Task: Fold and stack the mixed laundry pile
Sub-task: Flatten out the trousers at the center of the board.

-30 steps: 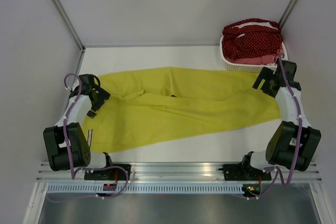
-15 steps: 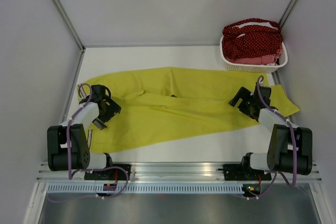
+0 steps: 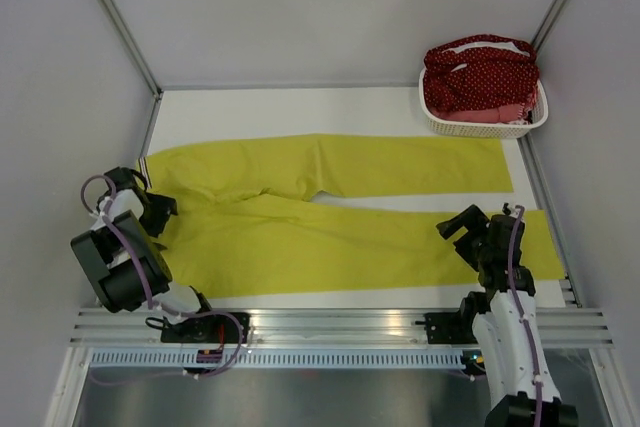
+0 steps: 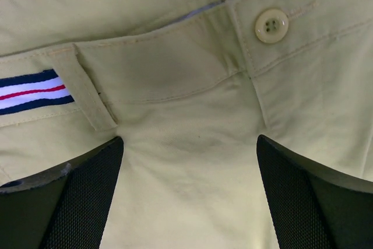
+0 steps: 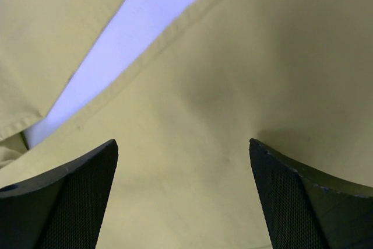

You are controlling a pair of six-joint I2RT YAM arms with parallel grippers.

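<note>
Two pairs of jaws spread apart, both empty. Yellow-green trousers (image 3: pixel 330 247) lie flat mid-table, long axis left-right: waistband (image 4: pixel 145 62) under left gripper (image 3: pixel 152 209) at the left end, near leg's hem end under right gripper (image 3: pixel 460 229). Dark red dotted cloth (image 3: pixel 480 82) sits in basket (image 3: pixel 480 129), far right.

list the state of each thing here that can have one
yellow-green trousers, spread flat, legs parted, waistband on the left
left hand, open over the waistband
right hand, open over the near leg's cuff end
basket, upright, holding laundry
dark red dotted cloth, heaped in the basket
</note>
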